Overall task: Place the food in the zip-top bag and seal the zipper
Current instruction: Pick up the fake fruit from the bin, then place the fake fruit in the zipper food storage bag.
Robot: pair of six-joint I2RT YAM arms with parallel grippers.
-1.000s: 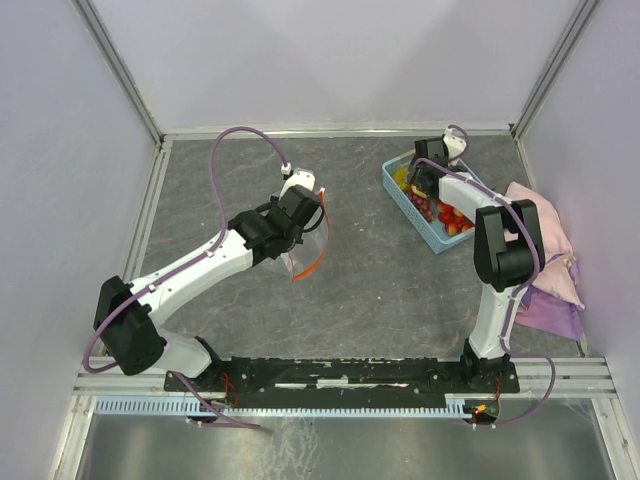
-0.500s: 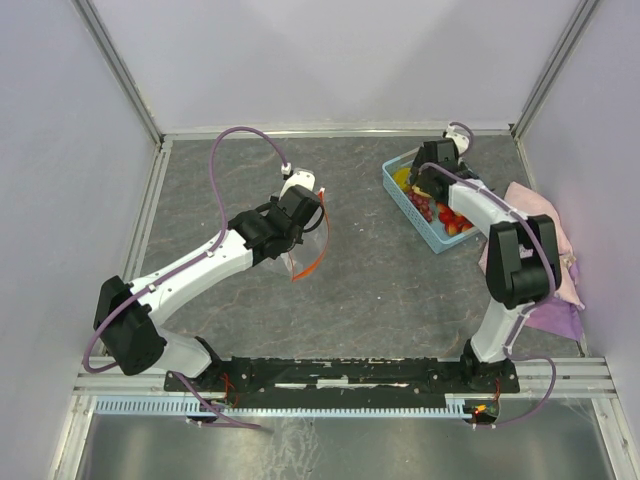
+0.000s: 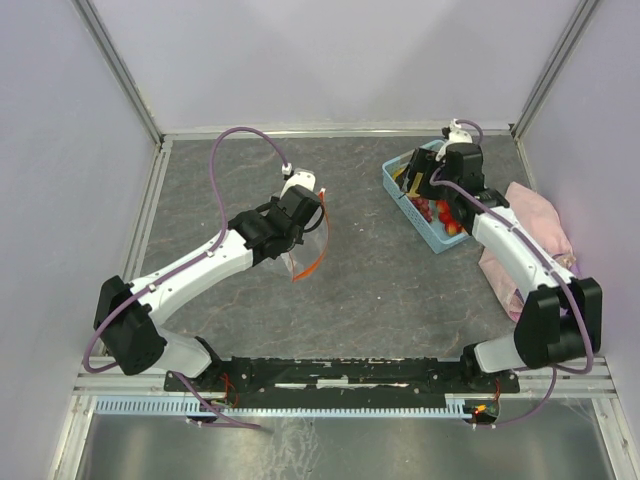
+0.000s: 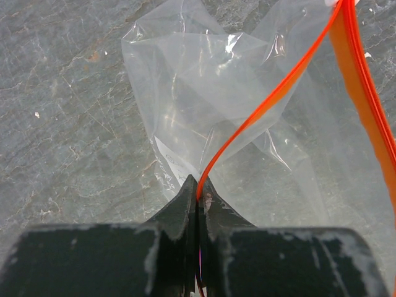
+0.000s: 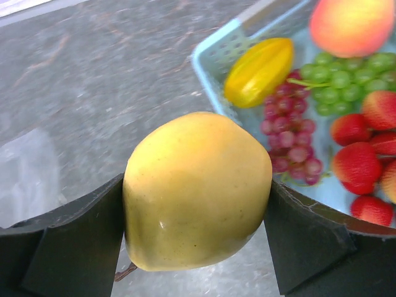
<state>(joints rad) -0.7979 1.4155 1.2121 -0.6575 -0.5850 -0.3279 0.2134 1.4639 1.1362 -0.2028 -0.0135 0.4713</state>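
Observation:
My left gripper (image 4: 198, 185) is shut on the orange-red zipper (image 4: 278, 93) partway along one side of the zip-top bag's mouth. The clear zip-top bag (image 4: 204, 93) hangs from it over the grey table, mouth gaping, with nothing inside. In the top view the left gripper (image 3: 305, 208) holds the bag (image 3: 306, 250) near the table's middle. My right gripper (image 5: 197, 204) is shut on a yellow mango-like fruit (image 5: 198, 192), held above the table just beside the basket's corner. The rest of the food lies in the basket: a peach (image 5: 352, 25), a yellow fruit (image 5: 260, 71), grapes (image 5: 288, 133) and strawberries (image 5: 356, 164).
The light blue slatted basket (image 3: 400, 195) stands at the back right, under my right gripper (image 3: 428, 183). A pink cloth (image 3: 545, 235) lies bunched at the right edge beside the right arm. Metal rails and walls border the table.
The right arm has swung its elbow outward and toward the near edge, and its jaws have narrowed onto the yellow fruit. The left arm and bag have not moved.

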